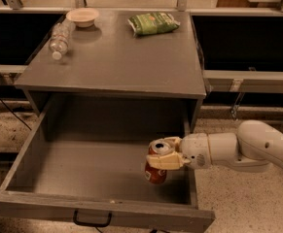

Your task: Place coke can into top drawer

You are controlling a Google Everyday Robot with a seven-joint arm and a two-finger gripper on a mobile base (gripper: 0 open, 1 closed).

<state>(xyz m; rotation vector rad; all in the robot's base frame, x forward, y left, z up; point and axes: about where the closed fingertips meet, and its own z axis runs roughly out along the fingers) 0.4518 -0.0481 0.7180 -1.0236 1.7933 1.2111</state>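
Note:
The top drawer [39, 210] is pulled wide open, its grey front panel with a black handle [92, 221] nearest the camera. The red coke can [156, 170] with a silver top is upright inside the drawer near its right wall, low over the drawer floor. My gripper [161, 153] reaches in from the right over the drawer's right wall and is shut on the can, with cream fingers [164, 162] wrapped round its upper part. Whether the can rests on the floor cannot be told.
On the grey cabinet top [121, 57] lie a clear plastic bottle [61, 38], a small tan bowl [82, 16] and a green snack bag [152, 23]. My white arm [248, 149] stretches to the right over speckled floor. Dark shelving flanks the cabinet.

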